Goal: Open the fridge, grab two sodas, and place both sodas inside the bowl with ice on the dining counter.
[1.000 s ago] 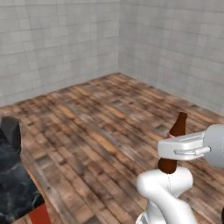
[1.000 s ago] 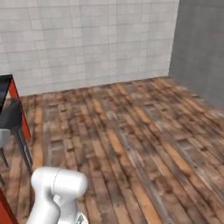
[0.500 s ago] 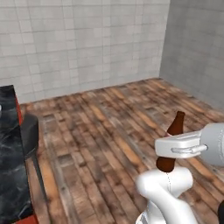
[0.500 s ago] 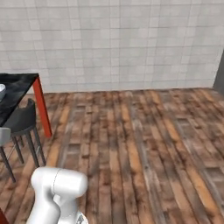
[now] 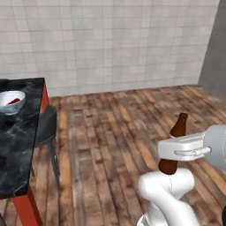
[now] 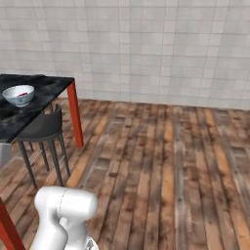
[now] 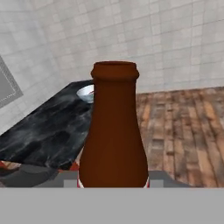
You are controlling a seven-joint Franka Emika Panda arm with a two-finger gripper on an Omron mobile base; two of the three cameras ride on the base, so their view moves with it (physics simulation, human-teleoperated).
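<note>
Tiled grey walls and plank floor surround the scene. The bottle [image 5: 178, 132], smooth dark-brown with a flared lip, stands upright pinched in the gripper [image 5: 170, 163], probably carried level for transport. The veined black dining counter [image 5: 20, 145] bears the rounded white bowl [image 5: 12, 101], well apart.

A: What's on the left?

B: The dining counter [image 6: 49, 90], black with white veining, on a red leg [image 6: 75, 115]. The bowl with ice [image 6: 18, 95] sits on it, white, with something red inside (too small to tell what).

A: And below?

B: A dark stool [image 6: 41, 128] stands tucked just beside the counter's edge, on the wooden plank floor [image 6: 161, 161]. A pale tiled wall [image 6: 146, 49] stands behind.
</note>
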